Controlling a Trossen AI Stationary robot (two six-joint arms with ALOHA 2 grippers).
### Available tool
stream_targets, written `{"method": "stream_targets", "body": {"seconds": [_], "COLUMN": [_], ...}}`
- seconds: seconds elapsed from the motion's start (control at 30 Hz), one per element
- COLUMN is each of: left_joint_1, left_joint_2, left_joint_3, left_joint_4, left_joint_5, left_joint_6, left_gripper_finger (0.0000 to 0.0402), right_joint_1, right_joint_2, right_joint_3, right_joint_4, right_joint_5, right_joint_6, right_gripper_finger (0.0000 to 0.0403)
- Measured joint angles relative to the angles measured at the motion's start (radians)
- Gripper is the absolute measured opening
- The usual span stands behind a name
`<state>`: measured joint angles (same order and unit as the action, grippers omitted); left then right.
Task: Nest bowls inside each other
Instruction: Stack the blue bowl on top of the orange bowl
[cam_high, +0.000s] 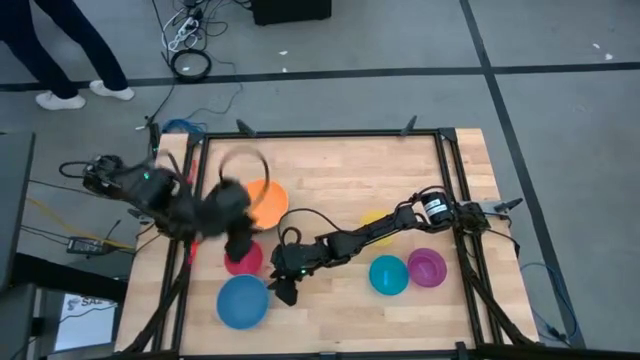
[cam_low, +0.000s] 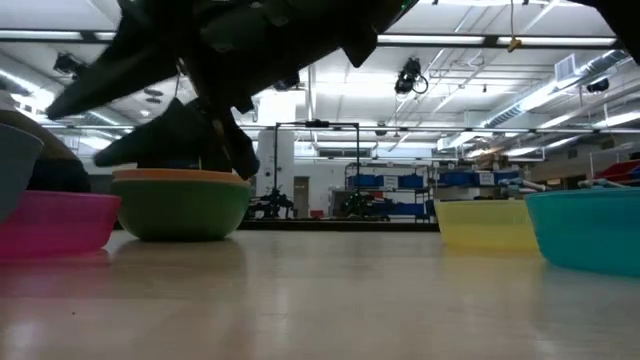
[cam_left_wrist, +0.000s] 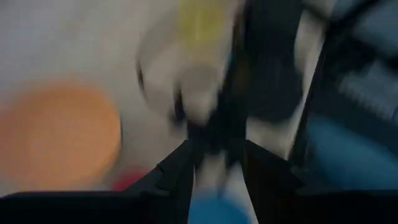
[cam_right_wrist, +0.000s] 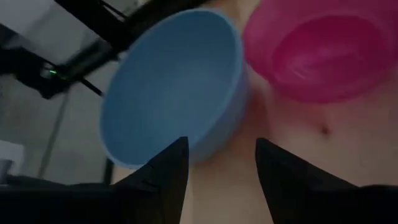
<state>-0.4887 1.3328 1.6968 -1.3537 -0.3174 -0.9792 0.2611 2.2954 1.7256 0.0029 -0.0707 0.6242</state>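
An orange bowl sits inside a green bowl at the table's far left. A red bowl rests on its base near the left front, and a blue bowl is tilted, up off the table. At the right stand yellow, teal and purple bowls. My left gripper hovers open above the red bowl, blurred. My right gripper is open, low over the table, with the blue bowl and the red bowl just ahead of it. My right gripper has one fingertip right beside the blue bowl's outer wall, coming in slanting from the table's right. I cannot tell whether it touches the wall. The bowl is in the air above the table.
A dark frame rail borders the table. A person's legs stand on the floor beyond the far left corner. Bare wood lies between the blue and teal bowls.
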Motion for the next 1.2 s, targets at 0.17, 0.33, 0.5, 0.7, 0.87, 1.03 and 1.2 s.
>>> {"method": "stream_targets", "body": {"seconds": [0.17,0.33,0.5,0.7,0.87,1.03,1.2], "left_joint_1": [-0.222,-0.41,-0.506,-0.532,-0.502,-0.463,-0.43], "left_joint_2": [0.06,0.145,0.282,0.459,0.576,0.636,0.636], "left_joint_3": [-0.001,0.0,0.0,0.0,-0.001,-0.001,0.019], "left_joint_4": [-0.193,-0.207,-0.138,-0.127,-0.226,-0.218,-0.22], "left_joint_5": [0.08,0.134,0.116,-0.003,0.021,0.064,0.073], "left_joint_6": [-0.232,-0.421,-0.434,-0.414,-0.445,-0.45,-0.447], "left_gripper_finger": [0.014,0.014,0.014,0.014,0.014,0.014,0.014], "right_joint_1": [-0.003,0.018,0.054,0.079,0.103,0.112,0.112], "right_joint_2": [-0.046,-0.151,-0.31,-0.506,-0.633,-0.708,-0.72], "right_joint_3": [0.0,0.0,0.0,0.0,0.0,0.0,0.0], "right_joint_4": [-0.167,-0.479,-0.689,-0.841,-0.906,-0.926,-0.934], "right_joint_5": [0.021,0.242,0.498,0.665,0.725,0.77,0.785], "right_joint_6": [-0.074,-0.201,-0.268,-0.279,-0.279,-0.296,-0.324], "right_gripper_finger": [0.0175,0.0174,0.0174,0.0174,0.0174,0.0174,0.0174]}}
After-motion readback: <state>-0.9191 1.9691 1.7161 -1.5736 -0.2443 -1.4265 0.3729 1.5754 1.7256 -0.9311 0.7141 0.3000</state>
